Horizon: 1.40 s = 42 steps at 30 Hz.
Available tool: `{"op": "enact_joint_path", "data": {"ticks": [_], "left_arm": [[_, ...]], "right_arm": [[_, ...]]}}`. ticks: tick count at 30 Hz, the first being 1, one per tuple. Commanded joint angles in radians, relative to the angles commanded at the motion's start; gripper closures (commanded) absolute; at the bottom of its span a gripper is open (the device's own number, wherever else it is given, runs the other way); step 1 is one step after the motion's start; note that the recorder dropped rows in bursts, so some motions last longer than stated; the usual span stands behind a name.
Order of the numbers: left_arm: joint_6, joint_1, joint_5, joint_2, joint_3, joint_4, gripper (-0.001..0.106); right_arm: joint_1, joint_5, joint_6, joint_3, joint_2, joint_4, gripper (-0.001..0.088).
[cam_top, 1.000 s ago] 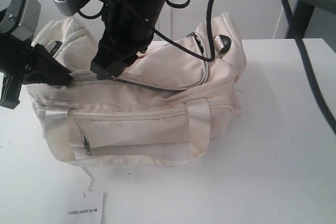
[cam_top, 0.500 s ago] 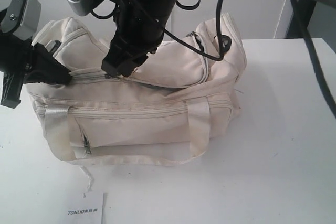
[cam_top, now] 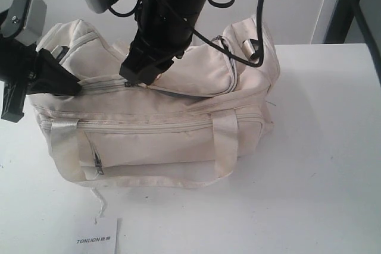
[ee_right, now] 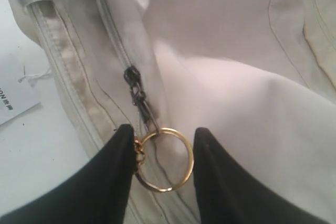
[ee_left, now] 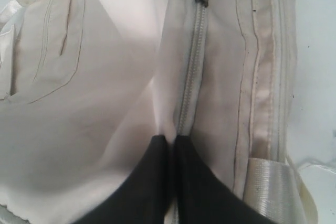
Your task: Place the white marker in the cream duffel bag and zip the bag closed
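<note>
White tabletop (cam_top: 321,147): left pincer (ee_left: 169,139) pinches the cream duffel bag (cam_top: 149,141) beside its zipper (ee_left: 191,87), likely to steady it; right pincer (ee_right: 164,128) grips the gold ring (ee_right: 191,157), apparently for pulling.

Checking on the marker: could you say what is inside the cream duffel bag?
The cream duffel bag shows only fabric and zipper; its inside is covered, marker unseen.

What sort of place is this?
Probably a robot lab or test bench: two black robot arms trailing cables work over a cream bag on a plain white table.
</note>
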Motion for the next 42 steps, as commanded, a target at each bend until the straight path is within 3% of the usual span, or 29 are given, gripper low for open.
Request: {"op": "enact_joint_path", "data": {"ticks": [38,40,42], "left_arm": [[-0.043,0.000,-0.032,0.000,0.000,-0.004,0.105],[-0.100,0.000,-0.034,0.000,0.000,-0.004,0.100],[-0.110,0.000,-0.039,0.000,0.000,-0.016,0.087]], "right_arm": [[-0.053,0.000,0.024,0.020,-0.026,0.011,0.0868],[-0.053,0.000,0.024,0.020,-0.026,0.025,0.0868],[-0.053,0.000,0.024,0.020,-0.026,0.025,0.0868]]}}
